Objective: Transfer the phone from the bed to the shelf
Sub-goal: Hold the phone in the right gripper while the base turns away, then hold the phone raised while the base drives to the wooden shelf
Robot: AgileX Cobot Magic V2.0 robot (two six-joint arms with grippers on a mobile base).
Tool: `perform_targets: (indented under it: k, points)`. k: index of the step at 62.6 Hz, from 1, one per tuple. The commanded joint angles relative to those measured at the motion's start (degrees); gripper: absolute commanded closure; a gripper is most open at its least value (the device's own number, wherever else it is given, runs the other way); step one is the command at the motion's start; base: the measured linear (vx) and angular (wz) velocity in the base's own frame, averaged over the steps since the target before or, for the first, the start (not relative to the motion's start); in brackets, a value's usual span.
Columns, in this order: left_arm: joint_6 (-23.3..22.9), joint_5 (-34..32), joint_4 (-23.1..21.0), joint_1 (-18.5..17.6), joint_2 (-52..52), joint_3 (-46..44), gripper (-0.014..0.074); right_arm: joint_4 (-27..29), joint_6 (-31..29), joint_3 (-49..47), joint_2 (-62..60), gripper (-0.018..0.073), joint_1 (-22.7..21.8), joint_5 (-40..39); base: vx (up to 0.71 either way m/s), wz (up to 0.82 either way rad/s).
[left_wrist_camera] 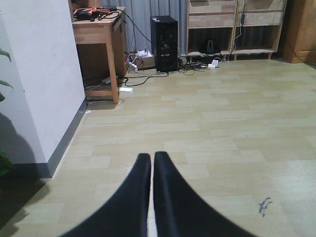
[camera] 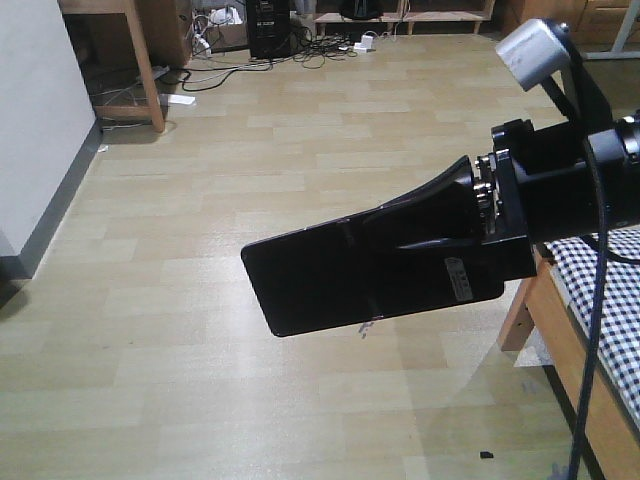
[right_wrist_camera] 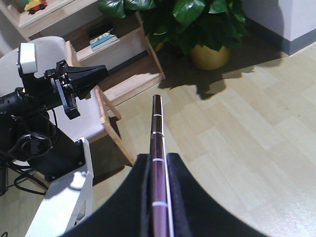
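Right pincer [right_wrist_camera: 158, 160] clamps phone [right_wrist_camera: 157, 123] edge-on, long axis projecting forward; shelf [right_wrist_camera: 126, 74] ahead-left. Left pincer [left_wrist_camera: 152, 160] closed, empty.

The flat glossy black slab phone [camera: 300, 285] sits clamped edge-on in the right hand [right_wrist_camera: 158, 159], projecting forward of it.

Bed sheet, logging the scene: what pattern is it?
The bed sheet is black-and-white small check, best seen in the exterior front-facing view.
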Motion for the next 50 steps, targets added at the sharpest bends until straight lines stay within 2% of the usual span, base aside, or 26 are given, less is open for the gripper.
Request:
perform_targets:
  k: [1, 50]
  points:
    - [0.0, -4.0, -0.5, 0.0, -0.5, 0.4, 0.0595, 4.7, 0.0, -1.4, -1.7, 0.0561, -0.1, 3.4, 0.22, -0.04]
    - [0.0, -4.0, -0.5, 0.0, -0.5, 0.4, 0.0595, 4.7, 0.0, -1.4, -1.7, 0.0561, -0.1, 3.4, 0.26, -0.05]
